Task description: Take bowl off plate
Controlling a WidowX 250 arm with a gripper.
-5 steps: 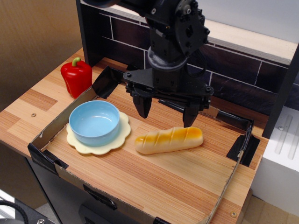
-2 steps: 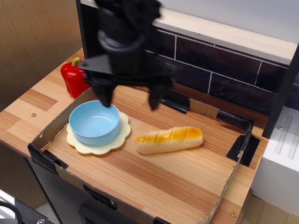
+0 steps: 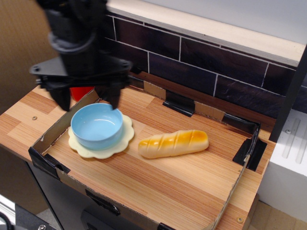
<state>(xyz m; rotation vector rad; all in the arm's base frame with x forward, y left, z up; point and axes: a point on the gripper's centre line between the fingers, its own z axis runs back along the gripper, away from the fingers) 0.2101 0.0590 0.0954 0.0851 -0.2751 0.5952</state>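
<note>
The light-blue bowl sits on the cream scalloped plate at the left of the wooden tray. My black gripper hangs above the bowl's far rim, open and empty, with one finger at the left over the tray wall and the other above the bowl's back right edge. The gripper body looks blurred.
A bread loaf lies right of the plate. A red pepper stands behind the gripper, mostly hidden. The tray has low cardboard walls around it. A dark brick wall stands at the back.
My gripper has swung left from above the bread to above the bowl's far rim, staying open. The bowl, plate and bread have not moved.
</note>
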